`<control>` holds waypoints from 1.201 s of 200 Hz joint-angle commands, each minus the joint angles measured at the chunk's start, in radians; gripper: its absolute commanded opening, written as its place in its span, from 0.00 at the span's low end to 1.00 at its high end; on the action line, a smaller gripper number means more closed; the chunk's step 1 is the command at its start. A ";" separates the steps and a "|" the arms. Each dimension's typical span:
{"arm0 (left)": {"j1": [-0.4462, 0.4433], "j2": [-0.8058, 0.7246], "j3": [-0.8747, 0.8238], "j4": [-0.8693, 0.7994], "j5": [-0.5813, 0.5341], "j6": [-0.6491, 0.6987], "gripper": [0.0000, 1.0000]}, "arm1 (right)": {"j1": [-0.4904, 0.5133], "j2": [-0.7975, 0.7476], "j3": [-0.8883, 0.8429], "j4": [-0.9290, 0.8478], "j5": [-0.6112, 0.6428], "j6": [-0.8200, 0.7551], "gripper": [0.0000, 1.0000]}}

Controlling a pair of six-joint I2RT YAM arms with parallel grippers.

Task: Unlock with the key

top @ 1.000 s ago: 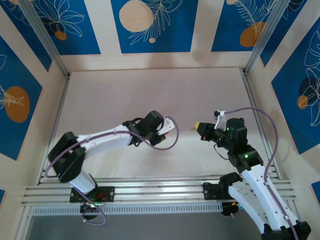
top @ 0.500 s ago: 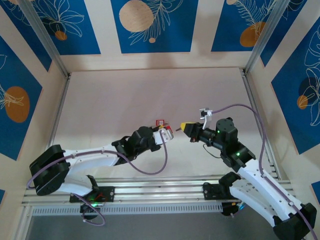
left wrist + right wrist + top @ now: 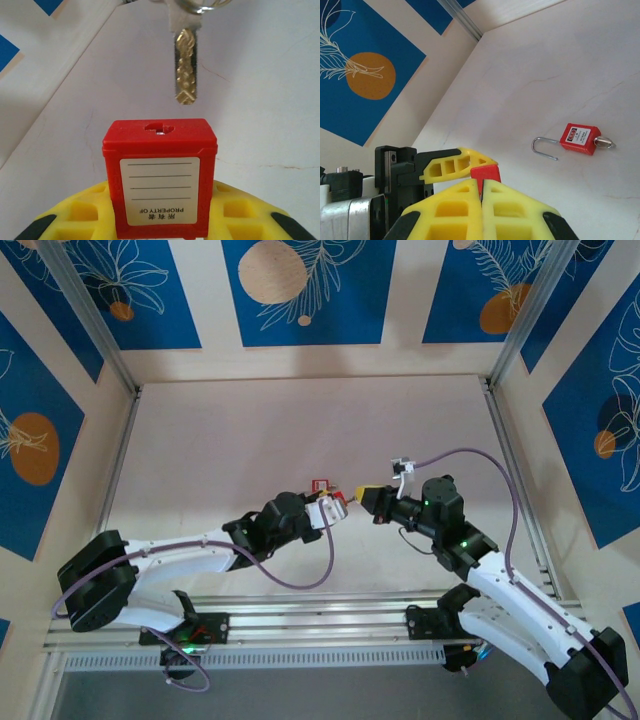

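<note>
Meeting above the worktop, the left fingers grip the red padlock, part-open around it, while the right fingers, pinched shut, hold the key with its tip just short of the keyway.

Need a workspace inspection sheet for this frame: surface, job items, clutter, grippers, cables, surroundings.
Surface: pale table, faint hairline marks.
Job's things: red padlock upright with its keyhole facing the key. The key's tip is just short of the keyhole, not inserted.
Clutter: second red padlock lying on the table, shackle open, with a metal piece at its base that is likely a key.
Grippers: left gripper shut on the red padlock; right gripper shut on the key.
Cables: left purple cable and right purple cable loop off the wrists; neither crosses the locks.
Surroundings: blue floral wall panels; aluminium rail at the near edge.
</note>
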 commanded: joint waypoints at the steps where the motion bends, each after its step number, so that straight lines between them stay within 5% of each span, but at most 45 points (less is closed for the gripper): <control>1: -0.003 -0.022 0.041 -0.008 0.030 -0.026 0.18 | 0.005 0.016 -0.008 0.055 0.003 -0.023 0.00; 240: -0.009 -0.034 0.063 -0.021 0.039 -0.059 0.15 | 0.020 0.083 -0.054 0.154 -0.043 0.058 0.00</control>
